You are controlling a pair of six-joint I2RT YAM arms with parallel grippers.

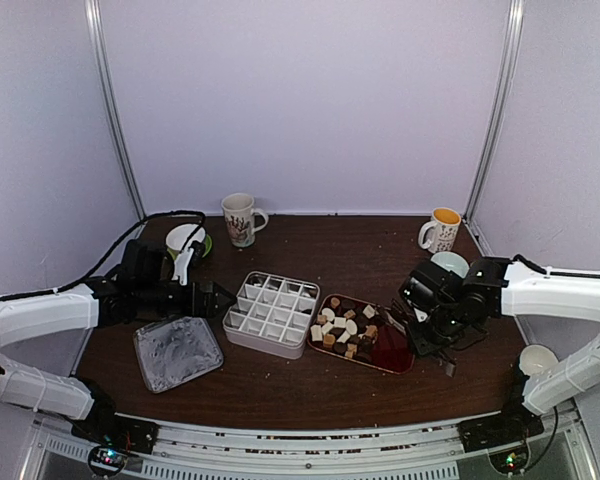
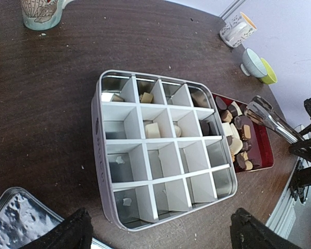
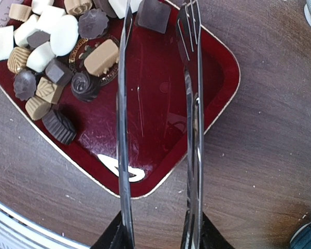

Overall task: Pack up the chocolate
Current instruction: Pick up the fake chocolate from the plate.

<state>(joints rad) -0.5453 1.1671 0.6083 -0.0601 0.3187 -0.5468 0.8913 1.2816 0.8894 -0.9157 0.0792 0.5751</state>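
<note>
chocolate — white, tan, dark, on red tray — right tool tight on tongs, left tool wide, empty

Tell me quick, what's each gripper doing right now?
Left gripper: open, holding nothing.
Right gripper: closed on the metal tongs.

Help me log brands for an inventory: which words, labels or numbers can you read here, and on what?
No text is legible.
Divided tin, side wall: embossed marking, too blurred.
Red tray: gold emblem partly under chocolate, unreadable.
Left mug and right mug: printed patterns, too small.
</note>
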